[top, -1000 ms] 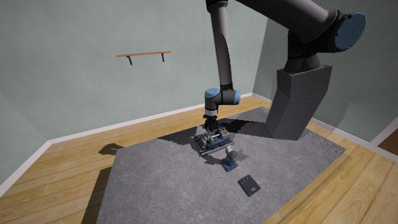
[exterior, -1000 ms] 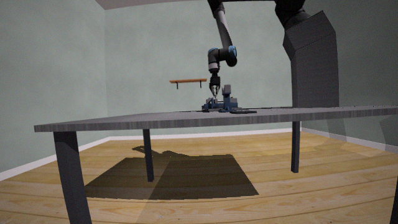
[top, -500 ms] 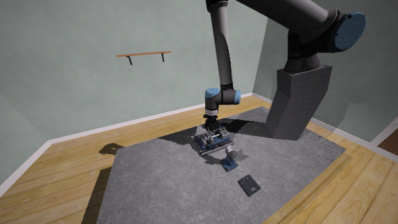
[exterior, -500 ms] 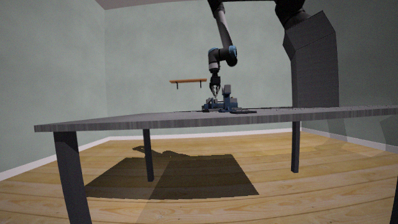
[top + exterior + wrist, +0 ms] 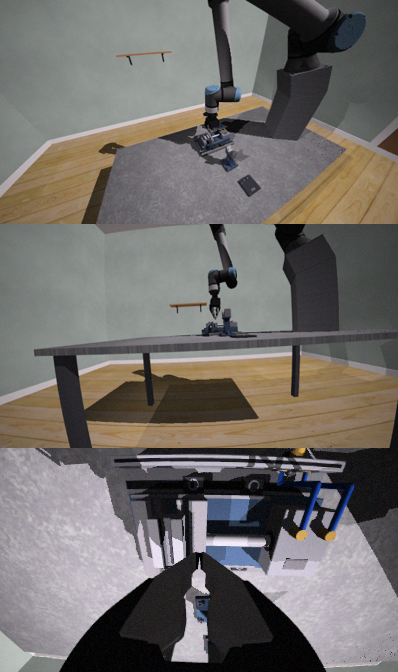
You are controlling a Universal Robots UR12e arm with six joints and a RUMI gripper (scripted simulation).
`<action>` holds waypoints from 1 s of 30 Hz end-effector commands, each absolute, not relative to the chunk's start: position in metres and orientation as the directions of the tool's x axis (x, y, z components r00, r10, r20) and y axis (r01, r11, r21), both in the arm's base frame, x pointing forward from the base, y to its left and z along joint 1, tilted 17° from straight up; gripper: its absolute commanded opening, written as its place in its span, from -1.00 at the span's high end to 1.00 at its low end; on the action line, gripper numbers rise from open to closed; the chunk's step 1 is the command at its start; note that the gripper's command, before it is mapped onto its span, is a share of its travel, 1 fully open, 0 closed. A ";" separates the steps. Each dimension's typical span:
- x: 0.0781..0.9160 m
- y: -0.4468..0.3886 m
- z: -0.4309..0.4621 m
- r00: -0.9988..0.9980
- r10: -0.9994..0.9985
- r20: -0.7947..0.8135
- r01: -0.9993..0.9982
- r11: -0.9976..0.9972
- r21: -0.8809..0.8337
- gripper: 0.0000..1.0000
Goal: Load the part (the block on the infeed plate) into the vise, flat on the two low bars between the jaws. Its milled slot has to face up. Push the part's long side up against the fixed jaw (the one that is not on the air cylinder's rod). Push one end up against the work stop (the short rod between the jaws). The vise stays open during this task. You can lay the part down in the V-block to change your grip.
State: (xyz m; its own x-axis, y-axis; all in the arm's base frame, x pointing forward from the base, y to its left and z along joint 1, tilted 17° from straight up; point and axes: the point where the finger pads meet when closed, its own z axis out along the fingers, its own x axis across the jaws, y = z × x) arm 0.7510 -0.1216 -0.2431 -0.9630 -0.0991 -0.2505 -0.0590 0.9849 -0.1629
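The vise [image 5: 214, 143] [image 5: 231, 329] [image 5: 235, 510] stands open at the back. In the wrist view, a light grey block with a dark lengthwise slot, apparently the part [image 5: 176, 543], lies between the fixed jaw [image 5: 143, 538] on the left and the rod-side jaw [image 5: 198, 525]. The slot appears to face up. Contact with the fixed jaw and work stop cannot be told. My gripper [image 5: 213, 128] [image 5: 215, 318] [image 5: 199, 553] is shut and empty, above the vise, with its tips near the rod-side jaw in the wrist view. The infeed plate [image 5: 249, 185] bears no part.
The V-block stand [image 5: 229, 164] [image 5: 227, 325], with a grey top, rises between the vise and the infeed plate. The air cylinder's housing [image 5: 295, 555] is at the vise's right, with blue hoses [image 5: 310, 510] rising beside it. A rail [image 5: 230, 464] runs along the vise's far side.
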 end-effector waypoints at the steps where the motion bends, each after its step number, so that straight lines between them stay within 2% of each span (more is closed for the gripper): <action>1: 0.748 -0.120 -0.230 -0.963 -0.099 -0.251 -0.059 0.985 -0.163 1.00; 30: 0.740 -0.116 -0.202 -0.963 -0.099 -0.251 -0.059 0.985 -0.163 1.00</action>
